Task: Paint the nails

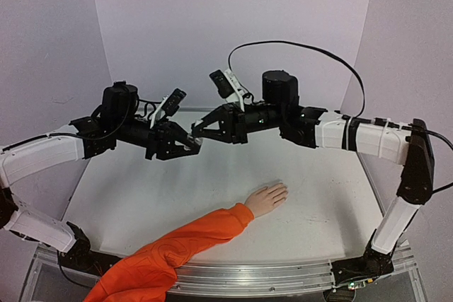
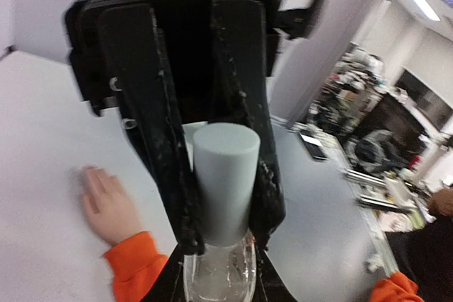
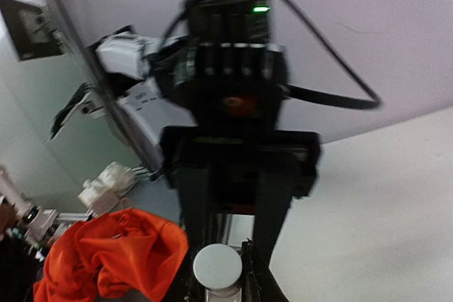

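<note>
The pale mannequin hand (image 1: 267, 198) with an orange sleeve (image 1: 184, 245) lies palm down on the white table (image 1: 318, 203). Its nails (image 1: 282, 189) are skin-coloured and barely distinguishable. Both grippers meet in the air above the table's far middle. My left gripper (image 1: 190, 143) is shut on a small clear bottle (image 2: 216, 277). My right gripper (image 1: 201, 129) is shut on the bottle's grey cylindrical cap (image 2: 225, 182), which sits on the bottle's neck. The cap's flat top shows in the right wrist view (image 3: 218, 266). The hand also shows in the left wrist view (image 2: 106, 206), left of the bottle.
The sleeve runs off the table's near edge at the lower left; its bunched orange fabric shows in the right wrist view (image 3: 113, 259). A metal rail (image 1: 283, 274) lines the near edge. White walls (image 1: 233, 26) enclose the back and sides. A black cable (image 1: 311, 51) loops above the right arm.
</note>
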Robot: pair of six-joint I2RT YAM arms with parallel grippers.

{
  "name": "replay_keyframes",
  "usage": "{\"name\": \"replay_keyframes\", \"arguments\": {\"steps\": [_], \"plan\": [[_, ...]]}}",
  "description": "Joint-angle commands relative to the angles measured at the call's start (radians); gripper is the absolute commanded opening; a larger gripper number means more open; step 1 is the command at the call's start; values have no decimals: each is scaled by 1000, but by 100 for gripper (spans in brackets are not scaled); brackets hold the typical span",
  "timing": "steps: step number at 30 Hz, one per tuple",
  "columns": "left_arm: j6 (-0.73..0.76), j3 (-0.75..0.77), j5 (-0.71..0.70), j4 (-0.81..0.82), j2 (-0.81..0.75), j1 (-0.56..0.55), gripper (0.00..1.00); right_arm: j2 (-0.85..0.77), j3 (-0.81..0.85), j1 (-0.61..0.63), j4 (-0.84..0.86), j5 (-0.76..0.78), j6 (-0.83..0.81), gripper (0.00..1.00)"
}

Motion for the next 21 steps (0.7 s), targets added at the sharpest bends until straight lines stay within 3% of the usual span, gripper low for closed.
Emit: {"name": "replay_keyframes", "arguments": {"steps": [1, 6, 8, 10, 12, 15, 18, 21], "plan": [[-64, 173, 446, 137, 31, 1, 0, -96, -65, 61, 51, -379, -101, 0], [-60, 168, 305, 139, 40, 0, 0, -126, -93, 61, 52, -272, -97, 1], [-59, 152, 175, 141, 43, 0, 0, -151, -109, 59, 50, -169, -87, 30], [-53, 117, -53, 140, 25, -1, 0, -186, -136, 54, 43, -30, -85, 56], [-31, 72, -316, 134, -4, -7, 0, -222, -166, 41, 32, 132, -85, 77], [3, 21, -663, 118, -44, -32, 0, -266, -200, 23, 0, 376, -61, 97], [56, -4, -818, 107, -69, -76, 0, -260, -168, 16, -82, 581, 2, 98], [117, -11, -920, 103, -76, -133, 0, -208, -63, 18, -142, 603, 99, 98]]}}
